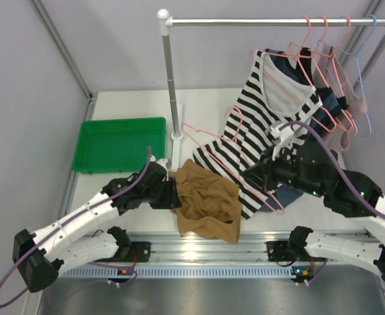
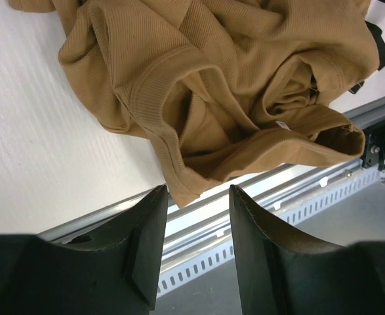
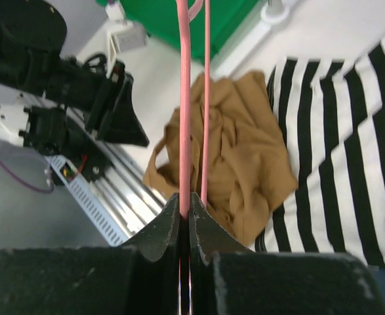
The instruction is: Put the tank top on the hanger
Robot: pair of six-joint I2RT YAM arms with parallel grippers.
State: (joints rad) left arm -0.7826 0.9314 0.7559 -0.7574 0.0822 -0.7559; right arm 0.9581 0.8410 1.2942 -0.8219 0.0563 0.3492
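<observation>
Tank top (image 1: 207, 209) crumpled, touching striped top (image 1: 258, 141) | hanger (image 3: 183, 98) across stripes | green tray (image 1: 120, 144) apart

Pale grey walls (image 1: 21, 79) — white table (image 1: 205, 106), steel rail (image 1: 244, 21).

Two white-and-black arms with purple cabling

Behind the left pincer (image 2: 197, 195) and the right pincer (image 3: 185, 202) sit black joint housings, then white links. A purple cable (image 1: 147, 161) trails back from each, and the fingers (image 2: 143, 249) are matte black wedges.
</observation>
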